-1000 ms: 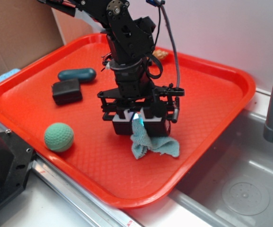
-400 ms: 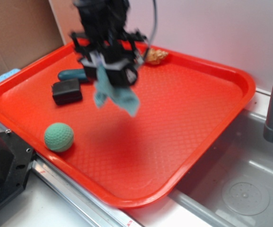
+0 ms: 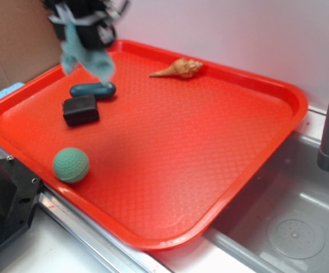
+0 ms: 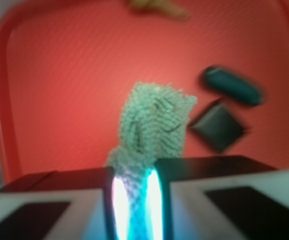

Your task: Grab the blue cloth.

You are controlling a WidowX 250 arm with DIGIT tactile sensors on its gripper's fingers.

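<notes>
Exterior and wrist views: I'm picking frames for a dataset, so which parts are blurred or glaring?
Exterior view: the pincer and hanging blue cloth are motion-smeared, while the tray, green ball and shell stay sharp. Wrist view: soft overall, the dark teal capsule and black block streaked; bright glare beside the clamped cloth.

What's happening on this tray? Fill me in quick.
The gripper is shut on the blue cloth and holds it in the air over the left part of the red tray. The green ball, black block, dark teal capsule and seashell lie on the tray.
</notes>
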